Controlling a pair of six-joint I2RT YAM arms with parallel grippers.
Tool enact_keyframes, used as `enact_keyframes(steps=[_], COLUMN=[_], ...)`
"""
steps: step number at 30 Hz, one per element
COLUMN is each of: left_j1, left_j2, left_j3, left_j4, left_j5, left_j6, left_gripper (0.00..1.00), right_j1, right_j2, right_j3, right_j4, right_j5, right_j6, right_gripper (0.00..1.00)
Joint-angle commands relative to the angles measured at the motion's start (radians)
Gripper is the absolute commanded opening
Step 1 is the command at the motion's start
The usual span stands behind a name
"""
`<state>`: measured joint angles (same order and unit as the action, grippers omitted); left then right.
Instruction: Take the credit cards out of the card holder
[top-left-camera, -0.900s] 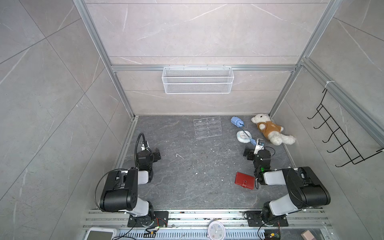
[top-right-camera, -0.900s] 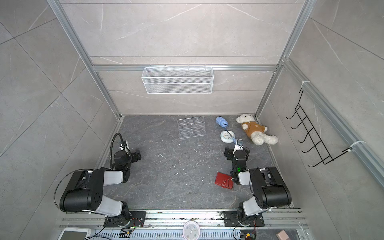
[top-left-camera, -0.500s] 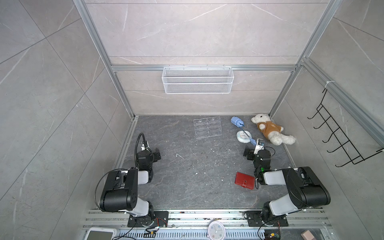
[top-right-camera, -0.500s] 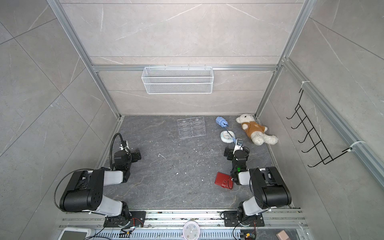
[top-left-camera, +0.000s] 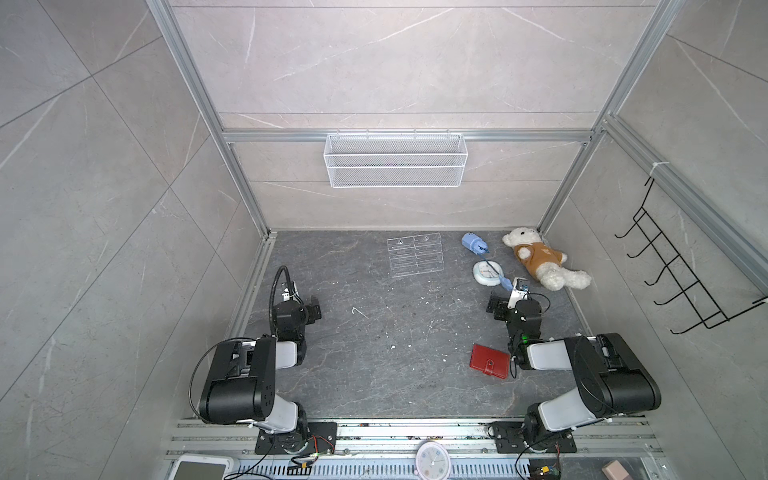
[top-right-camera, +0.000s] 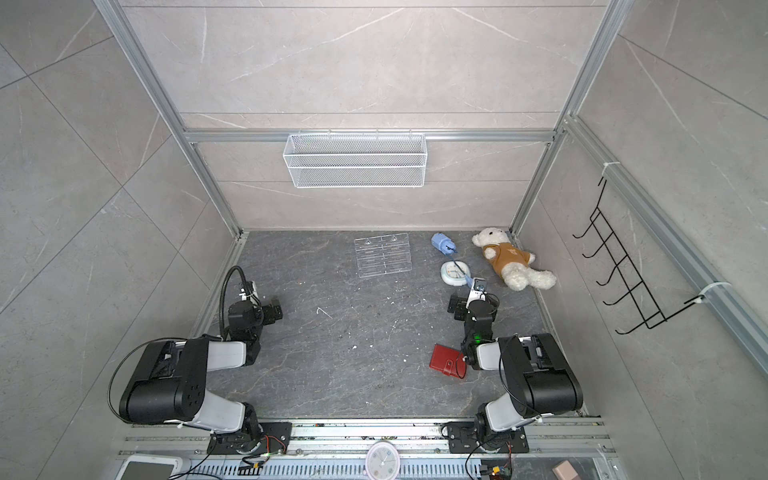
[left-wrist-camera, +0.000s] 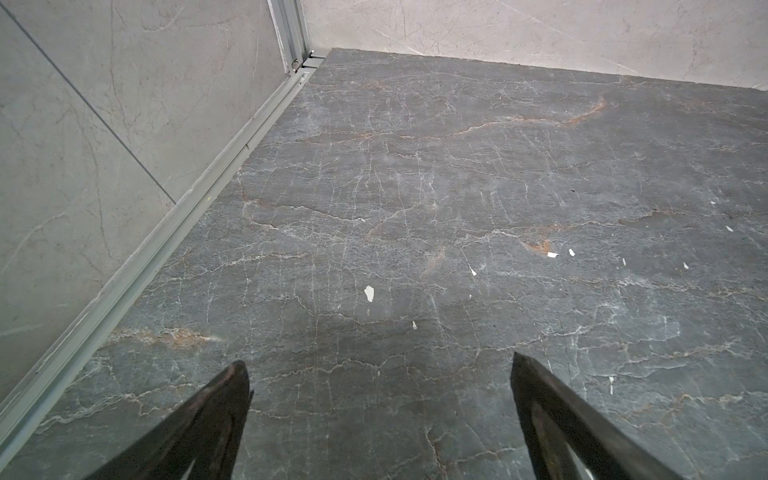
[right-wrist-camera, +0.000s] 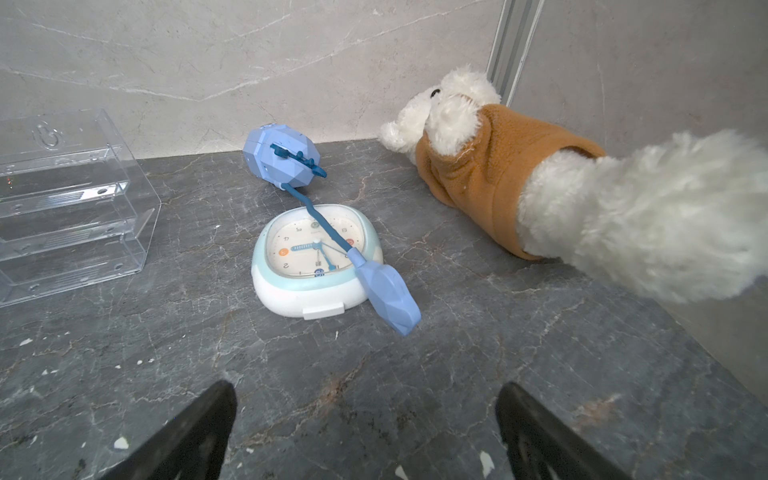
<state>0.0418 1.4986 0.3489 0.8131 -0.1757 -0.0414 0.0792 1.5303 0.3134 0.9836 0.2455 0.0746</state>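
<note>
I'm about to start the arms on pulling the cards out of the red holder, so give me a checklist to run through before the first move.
1. Left gripper open and empty: ok.
2. Right gripper open and empty: ok.
3. Card holder unobstructed: ok, it lies flat on the table with nothing on it.
4. Holder opened: not ok, it is closed.
5. Credit cards located: cannot tell, none shows.
6. Holder in the right wrist view: not ok, that view shows the clock and plush bear instead.
</note>
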Motion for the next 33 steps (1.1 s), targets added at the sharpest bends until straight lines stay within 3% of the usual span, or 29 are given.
enact_keyframes(steps=[1, 5, 7, 11, 16, 19, 24, 29, 33], left_j1=[-0.030, -0.092, -0.131, -0.201, -0.237, -0.250, -0.333, -0.539, -0.658], left_j2=[-0.045, -0.208, -0.311, -0.478, -0.626, -0.652, -0.644, -0.600, -0.485], left_j3=[-0.008, 0.012, 0.032, 0.055, 0.164, 0.210, 0.218, 0.201, 0.210], left_j4=[0.029, -0.162, -0.278, -0.417, -0.736, -0.835, -0.868, -0.816, -0.733], left_j5=[0.039, -0.046, -0.072, -0.107, 0.060, 0.261, 0.478, 0.466, 0.488], left_j6=[0.049, 0.054, 0.034, -0.042, -0.264, -0.399, -0.543, -0.615, -0.685], left_gripper=[1.00, 1.00, 1.00, 1.00, 0.99, 0.99, 0.97, 0.96, 0.94], right_j1=[0.011, 0.089, 0.141, 0.146, 0.148, 0.148, 0.148, 0.148, 0.149], right_j2=[-0.015, -0.156, -0.266, -0.396, -0.454, -0.493, -0.665, -0.791, -0.845], right_j3=[0.004, 0.015, 0.078, 0.270, 0.348, 0.371, 0.337, 0.349, 0.329], right_j4=[0.007, -0.126, -0.348, -0.878, -1.127, -1.281, -1.474, -1.699, -1.799], right_j5=[0.030, 0.140, 0.196, 0.076, -0.190, -0.297, -0.283, -0.198, -0.111], right_j6=[-0.013, -0.066, -0.050, 0.176, 0.397, 0.469, 0.521, 0.654, 0.725], right_gripper=[1.00, 1.00, 1.00, 1.00, 1.00, 1.00, 1.00, 1.00, 1.00])
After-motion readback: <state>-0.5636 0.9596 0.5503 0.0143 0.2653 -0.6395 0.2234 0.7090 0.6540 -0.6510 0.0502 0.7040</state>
